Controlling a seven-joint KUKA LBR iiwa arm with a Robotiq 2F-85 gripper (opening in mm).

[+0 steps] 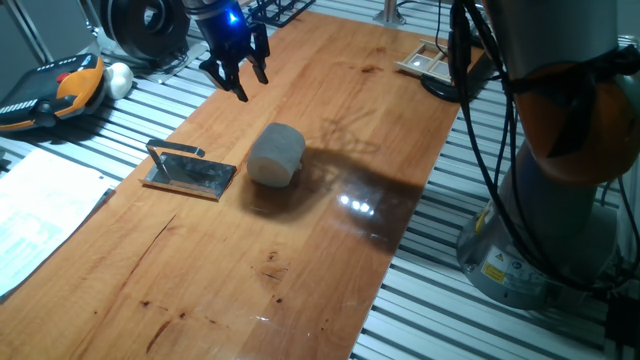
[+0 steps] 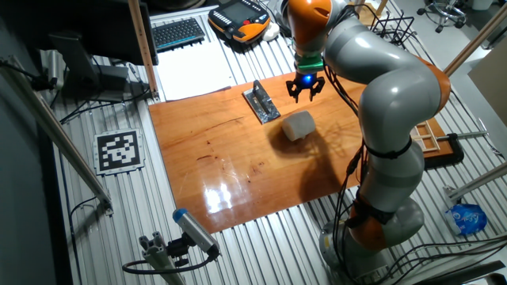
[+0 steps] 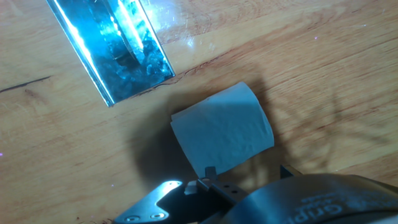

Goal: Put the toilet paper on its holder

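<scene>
The toilet paper (image 1: 276,154) lies on its side near the middle of the wooden table (image 1: 300,260), with nothing touching it. Left of it rests the holder (image 1: 190,172), a shiny metal plate with a raised bar along its far edge. My gripper (image 1: 250,86) hangs open and empty in the air, behind and above both. From the other fixed view the gripper (image 2: 305,89) is above the roll (image 2: 298,125), and the holder (image 2: 262,103) is to its left. The hand view looks down on the roll (image 3: 222,137) and the holder (image 3: 112,50).
An orange and black pendant (image 1: 50,90) and a small white ball (image 1: 118,78) lie off the board at the far left. Papers (image 1: 40,215) sit at the left edge. A pale wooden framed tray (image 1: 430,60) rests at the far right, beside the arm's base (image 1: 560,200).
</scene>
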